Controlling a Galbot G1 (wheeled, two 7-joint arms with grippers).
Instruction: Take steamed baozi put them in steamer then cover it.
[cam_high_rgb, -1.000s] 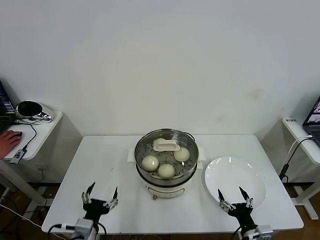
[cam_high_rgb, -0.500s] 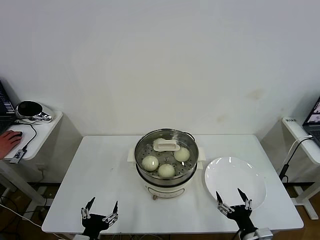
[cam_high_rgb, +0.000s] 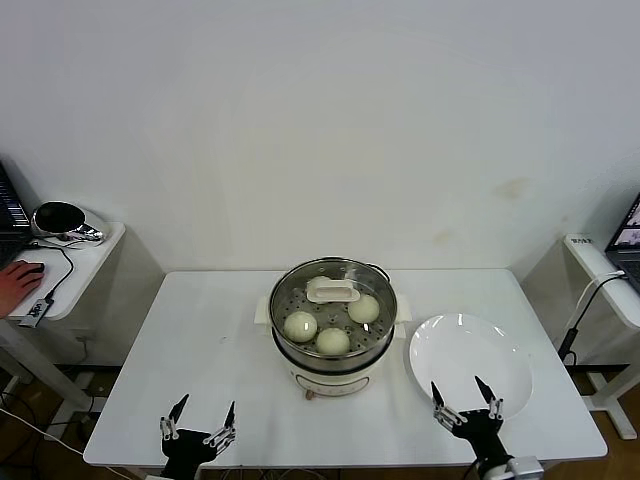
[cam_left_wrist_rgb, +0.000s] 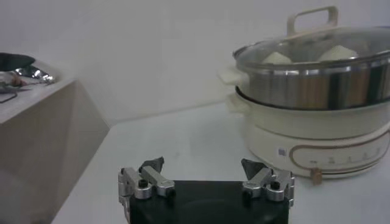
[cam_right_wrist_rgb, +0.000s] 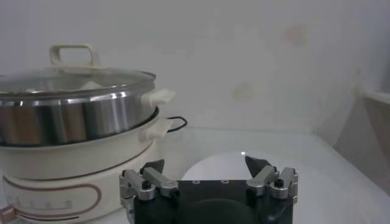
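Note:
The steamer (cam_high_rgb: 333, 335) stands at the middle of the white table, a steel pot on a cream base. The glass cover (cam_high_rgb: 331, 291) with its cream bar handle sits on it. Four baozi (cam_high_rgb: 333, 341) show through the glass; the fourth is partly hidden by the handle. The steamer also shows in the left wrist view (cam_left_wrist_rgb: 314, 97) and the right wrist view (cam_right_wrist_rgb: 76, 128), covered in both. My left gripper (cam_high_rgb: 198, 426) is open and empty at the table's front left edge. My right gripper (cam_high_rgb: 466, 403) is open and empty at the front right, over the plate's near rim.
A flat white plate (cam_high_rgb: 468, 358) lies right of the steamer, with nothing on it; it shows in the right wrist view (cam_right_wrist_rgb: 213, 167). A side desk with a mouse and a person's hand (cam_high_rgb: 15, 283) stands to the far left. Another desk edge (cam_high_rgb: 600, 270) stands to the right.
Both grippers have drawn back toward the table's front edge, the left one farther. The steamer, cover and plate have not moved.

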